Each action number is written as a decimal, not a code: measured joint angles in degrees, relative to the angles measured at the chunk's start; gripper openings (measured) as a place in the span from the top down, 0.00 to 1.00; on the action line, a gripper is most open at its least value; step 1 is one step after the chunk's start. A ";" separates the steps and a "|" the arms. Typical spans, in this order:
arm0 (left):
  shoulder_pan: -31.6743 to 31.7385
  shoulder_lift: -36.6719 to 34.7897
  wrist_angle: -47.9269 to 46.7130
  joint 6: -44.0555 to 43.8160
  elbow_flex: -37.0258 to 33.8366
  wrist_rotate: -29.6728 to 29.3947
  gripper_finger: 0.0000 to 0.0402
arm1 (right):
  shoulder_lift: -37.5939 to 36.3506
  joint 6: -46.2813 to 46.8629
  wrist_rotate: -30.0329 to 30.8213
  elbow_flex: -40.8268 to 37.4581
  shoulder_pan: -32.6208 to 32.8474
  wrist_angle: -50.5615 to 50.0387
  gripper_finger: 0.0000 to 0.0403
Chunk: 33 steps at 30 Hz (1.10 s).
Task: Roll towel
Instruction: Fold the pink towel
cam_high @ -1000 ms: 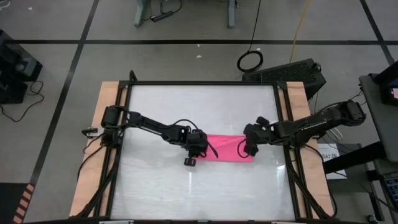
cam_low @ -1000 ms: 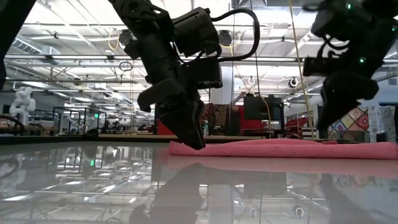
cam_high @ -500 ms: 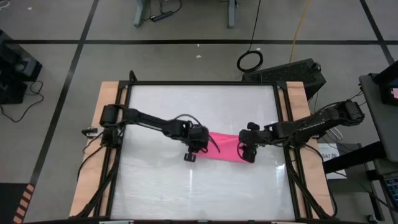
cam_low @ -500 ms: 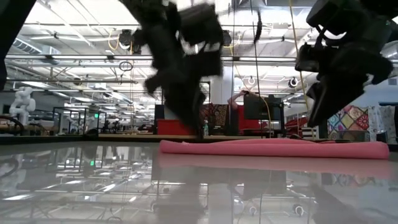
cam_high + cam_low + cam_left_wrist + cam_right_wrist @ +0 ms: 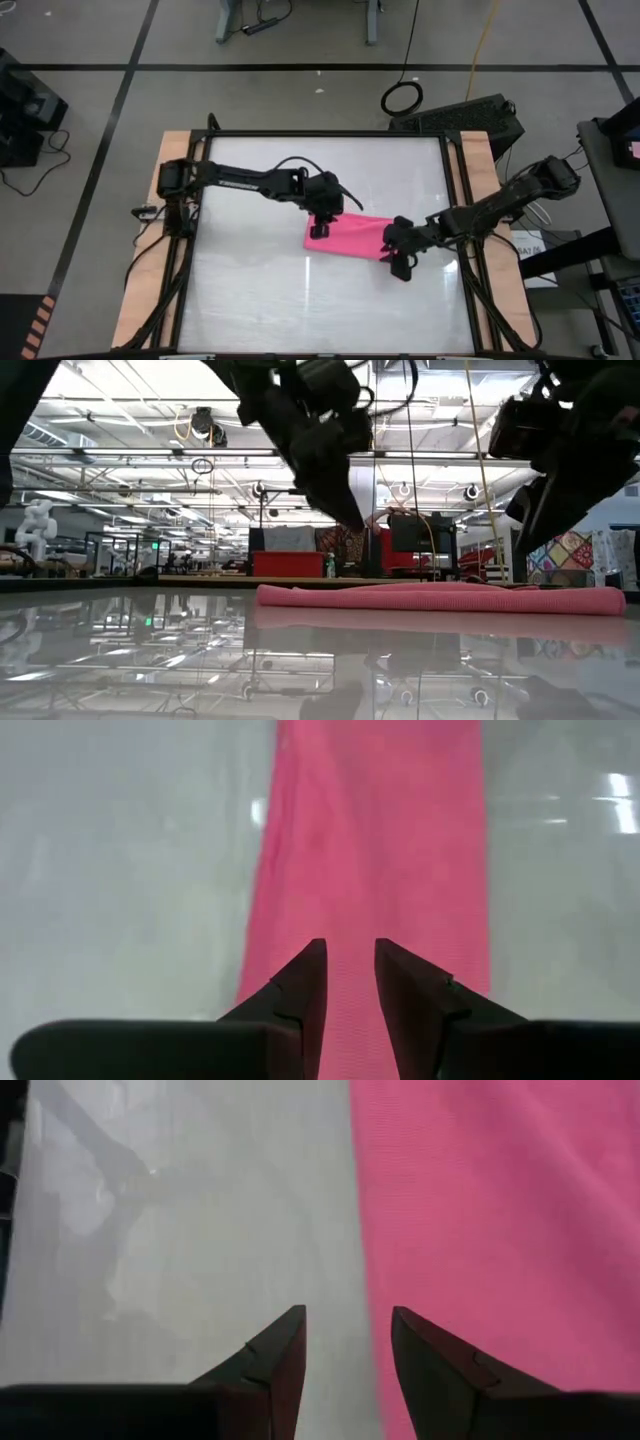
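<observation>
High view: the towel (image 5: 348, 234) lay folded flat at table centre, left gripper (image 5: 321, 227) at its 9 o'clock end, right gripper (image 5: 397, 262) at 4 o'clock; both parted, empty. Soft, light, floppy cloth was judged; an end edge should be pinched.

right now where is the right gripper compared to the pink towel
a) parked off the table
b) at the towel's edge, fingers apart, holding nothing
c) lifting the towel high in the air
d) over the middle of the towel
b: the right wrist view shows the right gripper with its fingers apart straddling the edge of the towel, nothing between them; the high view puts it at the towel's right end.
</observation>
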 joint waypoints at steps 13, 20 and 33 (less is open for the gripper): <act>1.48 11.01 2.28 -0.33 0.20 2.66 0.77 | 7.94 8.87 4.55 0.00 6.36 -1.55 0.66; 3.50 12.41 -1.47 -0.41 0.63 2.42 0.77 | 11.83 13.71 2.47 0.10 10.29 0.56 0.66; 3.07 6.80 -3.34 -3.38 4.26 0.30 0.77 | 0.40 13.40 1.74 1.29 14.34 -7.08 0.66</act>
